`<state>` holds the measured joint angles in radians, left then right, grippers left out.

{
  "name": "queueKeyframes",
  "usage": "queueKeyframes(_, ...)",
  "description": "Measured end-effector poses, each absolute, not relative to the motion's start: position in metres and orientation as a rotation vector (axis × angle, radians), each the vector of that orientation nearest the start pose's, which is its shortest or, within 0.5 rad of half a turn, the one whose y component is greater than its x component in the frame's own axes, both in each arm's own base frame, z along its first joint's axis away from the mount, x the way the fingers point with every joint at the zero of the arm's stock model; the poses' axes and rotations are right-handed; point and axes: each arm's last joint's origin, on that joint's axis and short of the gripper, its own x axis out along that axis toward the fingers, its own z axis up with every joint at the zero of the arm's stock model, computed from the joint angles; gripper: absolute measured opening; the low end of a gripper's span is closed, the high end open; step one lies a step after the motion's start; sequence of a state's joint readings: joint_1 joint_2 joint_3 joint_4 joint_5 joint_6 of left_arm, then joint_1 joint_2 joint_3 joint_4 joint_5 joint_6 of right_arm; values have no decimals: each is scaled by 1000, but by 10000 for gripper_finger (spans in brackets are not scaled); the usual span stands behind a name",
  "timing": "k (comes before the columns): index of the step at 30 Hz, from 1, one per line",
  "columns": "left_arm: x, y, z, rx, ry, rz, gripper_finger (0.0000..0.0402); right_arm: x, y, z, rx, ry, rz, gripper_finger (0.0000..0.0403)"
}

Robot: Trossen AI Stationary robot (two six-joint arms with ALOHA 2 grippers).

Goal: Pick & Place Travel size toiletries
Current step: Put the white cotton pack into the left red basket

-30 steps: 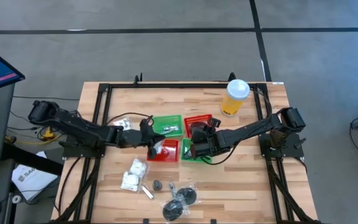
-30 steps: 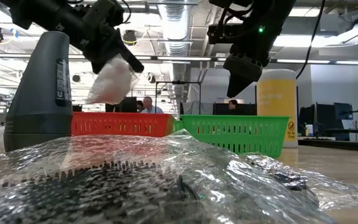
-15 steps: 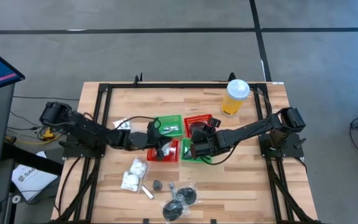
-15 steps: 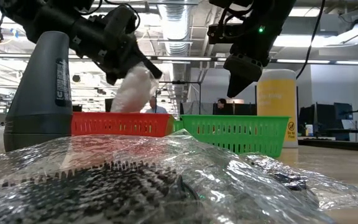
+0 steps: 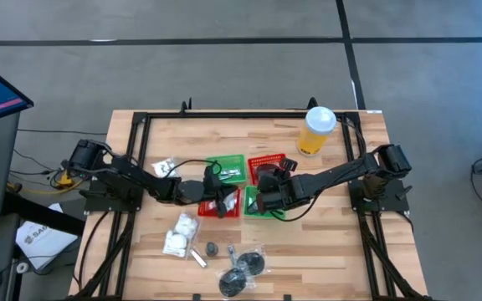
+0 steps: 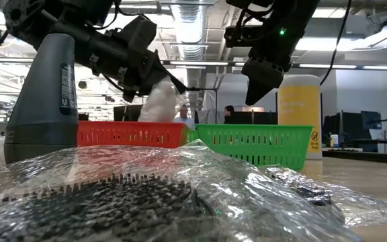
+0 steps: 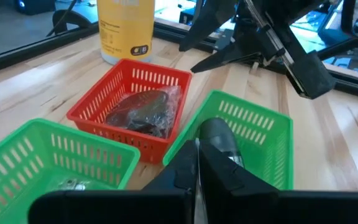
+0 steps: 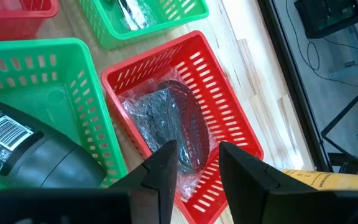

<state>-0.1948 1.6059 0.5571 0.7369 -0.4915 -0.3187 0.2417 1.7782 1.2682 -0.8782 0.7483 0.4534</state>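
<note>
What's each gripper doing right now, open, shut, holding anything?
Left gripper: shut on a white puffy packet, held above the red basket.
Right gripper: open, empty, over the red basket holding a wrapped dark disc.

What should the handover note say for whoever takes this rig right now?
Left tool: shut on a white packet, above the front red basket.
Right tool: open, empty, above the back red basket.
Done: wrapped disc in the back red basket; silvery item in the back green basket.
Left: drop the held packet; then loose packets, a tube and wrapped discs on the table.
</note>
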Motion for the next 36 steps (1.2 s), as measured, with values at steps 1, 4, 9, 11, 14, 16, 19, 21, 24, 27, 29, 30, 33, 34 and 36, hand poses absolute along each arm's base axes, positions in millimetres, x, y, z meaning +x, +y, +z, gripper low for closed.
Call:
queueKeyframes(1, 290, -43, 155, -210, 242, 337, 0, 329, 61, 207, -277, 1086, -676, 108)
queueKeyframes(4, 291, -42, 153, -212, 239, 344, 0, 329, 61, 207, -277, 1086, -675, 108)
queueKeyframes(9, 292, -41, 153, -214, 232, 344, 2, 329, 61, 207, -277, 1085, -675, 108)
queueKeyframes(11, 292, -41, 153, -214, 231, 344, 6, 329, 61, 207, -276, 1085, -675, 108)
queueKeyframes(14, 292, -42, 154, -218, 223, 343, 13, 329, 61, 207, -276, 1085, -675, 108)
queueKeyframes(16, 292, -42, 153, -217, 225, 343, 19, 329, 61, 207, -276, 1085, -675, 108)
queueKeyframes(19, 292, -42, 153, -217, 224, 343, 31, 329, 61, 207, -276, 1085, -675, 108)
queueKeyframes(21, 292, -41, 153, -217, 224, 343, 43, 329, 61, 207, -276, 1085, -675, 108)
queueKeyframes(24, 292, -41, 153, -216, 224, 344, 63, 329, 61, 207, -276, 1085, -675, 108)
queueKeyframes(27, 292, -40, 155, -189, 224, 345, 82, 329, 61, 207, -276, 1085, -675, 108)
queueKeyframes(29, 291, -40, 160, -127, 218, 336, 90, 329, 61, 207, -276, 1085, -675, 108)
queueKeyframes(30, 290, -39, 163, -104, 212, 336, 92, 329, 61, 207, -276, 1085, -675, 108)
queueKeyframes(33, 283, -36, 173, -84, 203, 359, 95, 329, 61, 207, -276, 1085, -675, 108)
queueKeyframes(34, 280, -35, 174, -75, 219, 382, 95, 329, 61, 207, -276, 1085, -675, 108)
queueKeyframes(36, 271, -32, 176, -39, 280, 444, 95, 329, 61, 207, -277, 1085, -675, 108)
